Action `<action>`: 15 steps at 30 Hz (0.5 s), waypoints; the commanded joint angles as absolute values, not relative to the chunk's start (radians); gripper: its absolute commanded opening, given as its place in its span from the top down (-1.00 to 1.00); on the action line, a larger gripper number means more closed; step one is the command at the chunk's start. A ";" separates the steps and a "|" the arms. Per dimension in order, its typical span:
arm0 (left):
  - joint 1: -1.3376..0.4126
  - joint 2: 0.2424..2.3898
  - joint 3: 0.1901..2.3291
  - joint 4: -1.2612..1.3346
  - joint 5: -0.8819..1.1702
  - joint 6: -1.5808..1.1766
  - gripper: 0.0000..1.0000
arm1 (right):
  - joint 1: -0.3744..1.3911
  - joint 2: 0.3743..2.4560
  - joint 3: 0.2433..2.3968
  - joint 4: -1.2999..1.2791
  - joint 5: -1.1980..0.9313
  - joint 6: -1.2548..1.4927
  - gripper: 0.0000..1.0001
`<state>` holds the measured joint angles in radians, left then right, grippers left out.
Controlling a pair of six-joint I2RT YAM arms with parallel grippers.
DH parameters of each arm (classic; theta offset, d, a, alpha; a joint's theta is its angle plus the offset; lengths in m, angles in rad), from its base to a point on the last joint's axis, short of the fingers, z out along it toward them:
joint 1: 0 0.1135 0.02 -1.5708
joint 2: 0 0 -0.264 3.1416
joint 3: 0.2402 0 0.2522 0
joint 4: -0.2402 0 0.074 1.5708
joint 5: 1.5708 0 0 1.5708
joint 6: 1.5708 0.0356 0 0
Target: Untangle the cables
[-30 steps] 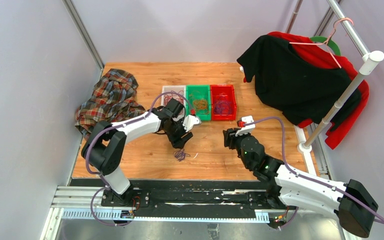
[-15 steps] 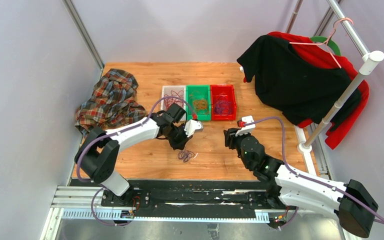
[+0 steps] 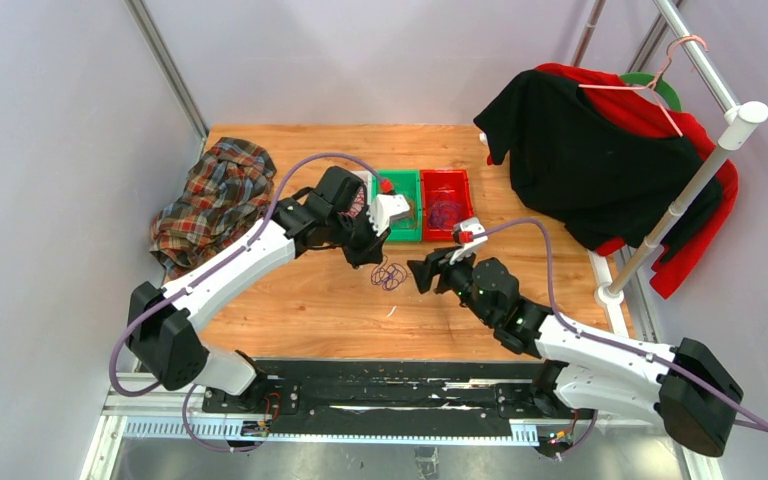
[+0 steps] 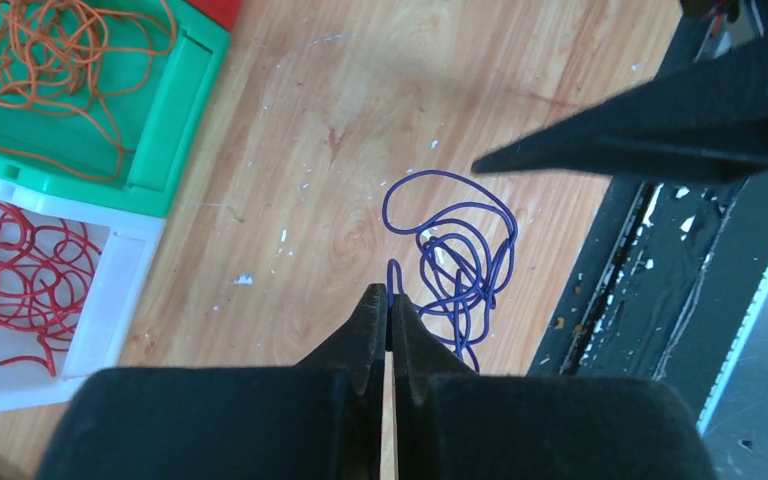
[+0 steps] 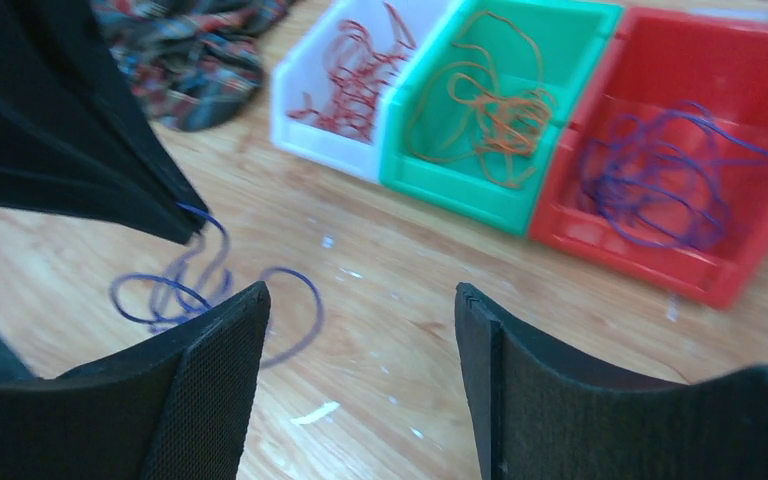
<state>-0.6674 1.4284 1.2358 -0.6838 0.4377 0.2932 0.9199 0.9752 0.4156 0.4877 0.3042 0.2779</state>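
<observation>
We see the left gripper (image 4: 388,305) pinched shut on a strand of the loose purple cable (image 4: 455,250). Its loops spread below the fingertips over the wooden table (image 4: 290,150); we cannot tell whether they rest on it. Near the tangle the right gripper (image 5: 360,300) stands with jaws wide apart, holding nothing.

Beyond them three bins sit in a row:
- the white bin (image 5: 315,145) with red cables (image 5: 360,65)
- the green bin (image 5: 440,190) with orange cables (image 5: 495,115)
- the red bin (image 5: 660,265) with more purple wires (image 5: 650,180)

In the right wrist view the left arm's dark finger covers part of the plaid shirt (image 3: 215,200). The top view shows the shirt whole at the table's left edge, and alone shows the black garment (image 3: 580,160) hanging at right. The left wrist view shows the pinch itself.
</observation>
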 commanded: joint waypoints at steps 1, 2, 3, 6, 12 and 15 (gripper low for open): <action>-0.672 1.392 1.270 -0.741 0.473 0.253 0.99 | 0.918 1.031 0.498 0.614 0.155 0.329 -0.36; -0.672 1.388 1.277 -0.744 0.477 0.253 0.99 | 0.920 1.045 0.509 0.623 0.147 0.338 -0.37; -0.672 1.384 1.282 -0.751 0.484 0.253 0.99 | 0.921 1.064 0.520 0.632 0.135 0.345 -0.37; -0.673 1.374 1.296 -0.757 0.494 0.249 0.99 | 0.923 1.112 0.548 0.650 0.094 0.359 -0.37; -0.678 1.369 1.328 -0.777 0.501 0.233 0.99 | 0.931 1.187 0.565 0.676 0.061 0.370 -0.36; -0.679 1.362 1.341 -0.781 0.512 0.222 0.99 | 0.931 1.213 0.567 0.682 0.052 0.375 -0.33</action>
<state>-0.6708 1.3964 1.2984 -0.7700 0.4686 0.2489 0.9222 1.1870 0.5365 0.6415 0.0914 0.3546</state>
